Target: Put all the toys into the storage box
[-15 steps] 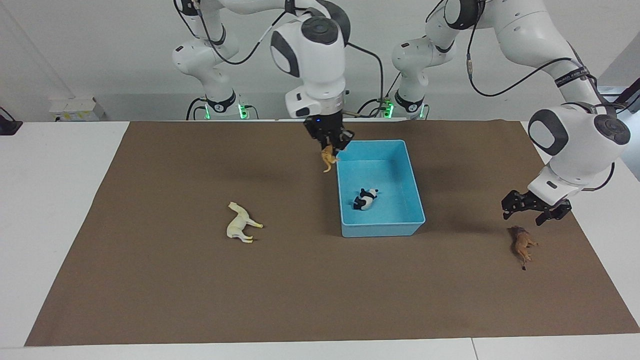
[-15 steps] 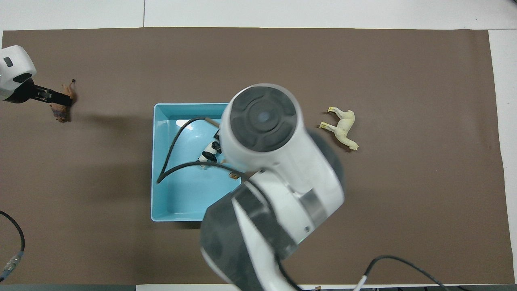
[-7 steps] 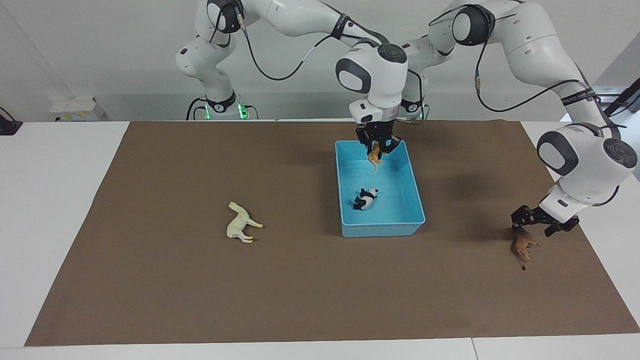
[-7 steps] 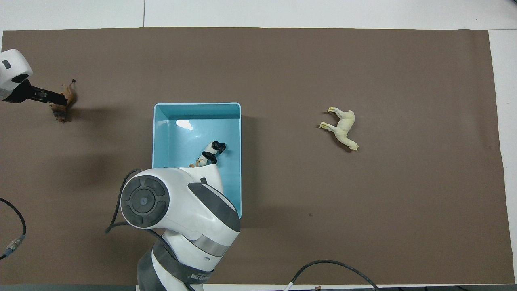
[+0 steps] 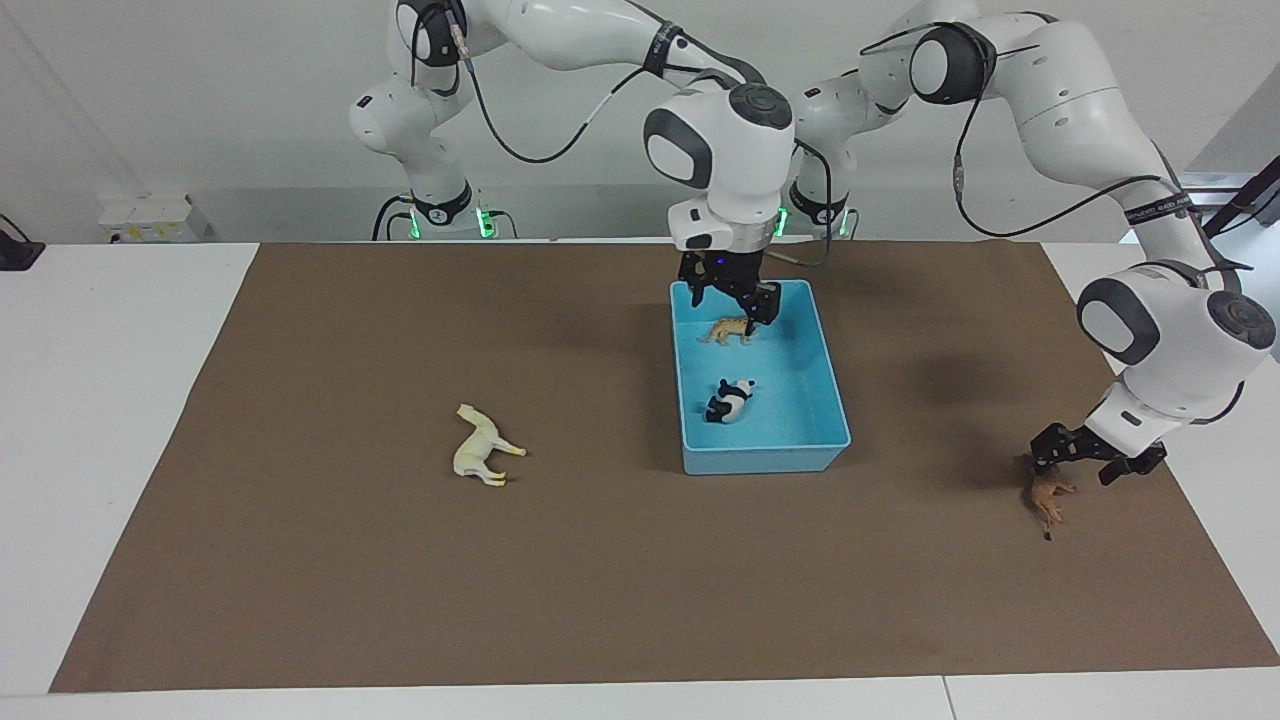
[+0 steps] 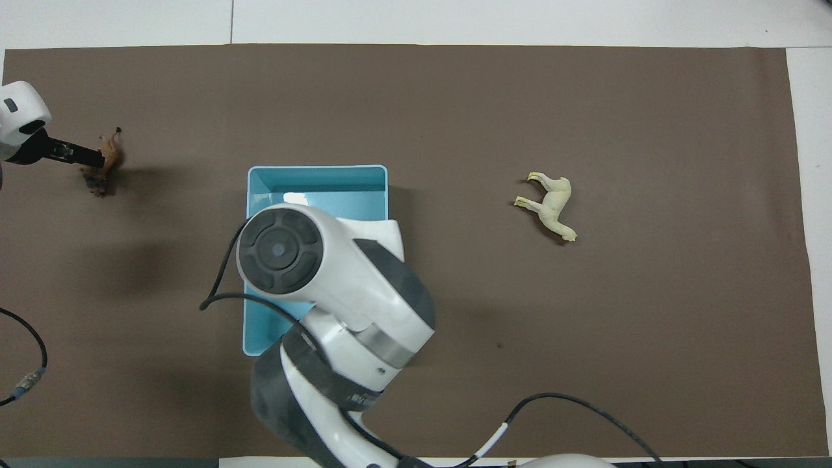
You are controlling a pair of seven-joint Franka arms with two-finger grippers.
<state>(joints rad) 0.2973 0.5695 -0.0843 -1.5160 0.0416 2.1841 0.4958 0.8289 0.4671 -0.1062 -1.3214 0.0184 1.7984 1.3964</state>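
Observation:
The light blue storage box stands mid-table, also in the overhead view. The panda and the orange tiger lie in it; my right arm hides both from overhead. My right gripper hangs open just above the tiger, apart from it. The cream-white horse lies on the mat toward the right arm's end. The brown lion lies toward the left arm's end. My left gripper is open and low at the lion's head end.
A brown mat covers the white table. Cables hang from both arms above the end of the mat nearest the robots.
My right gripper carried the tiger over the box, opened and let it drop; the tiger now lies in the box. My left gripper came down to the lion.

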